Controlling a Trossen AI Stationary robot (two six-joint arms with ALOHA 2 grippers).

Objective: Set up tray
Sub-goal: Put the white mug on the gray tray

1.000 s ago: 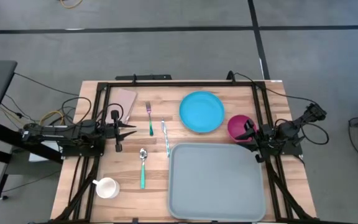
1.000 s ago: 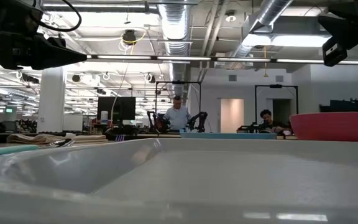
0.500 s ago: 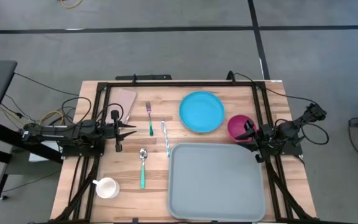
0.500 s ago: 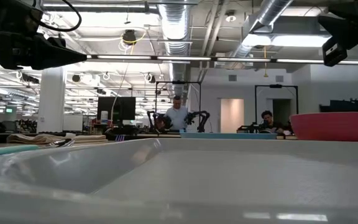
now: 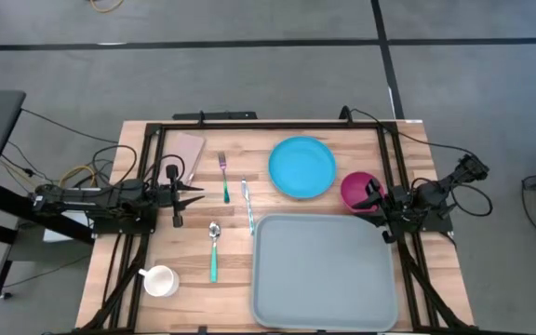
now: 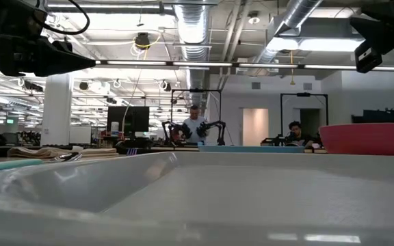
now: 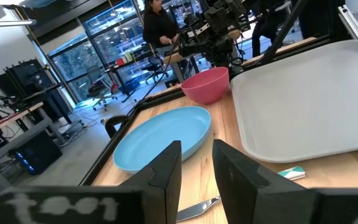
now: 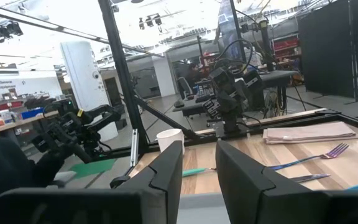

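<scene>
Lying empty on the tabletop (image 5: 156,247), the tray (image 5: 326,270) is flanked closest by the right gripper (image 5: 378,198), parted and unladen like the left gripper (image 5: 194,193).

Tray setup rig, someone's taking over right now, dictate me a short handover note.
Left gripper: open, holding nothing, parked at the table's left edge.
Right gripper: open, holding nothing, parked at the right edge, beside the pink bowl.
Tray: flat on the table at the front right, nothing on it.
Blue plate sits behind the tray, next to the bowl. Fork, knife, spoon, napkin and white mug lie on the wood left of the tray.
Done: nothing loaded.
Left: every item has yet to go onto the tray.
</scene>
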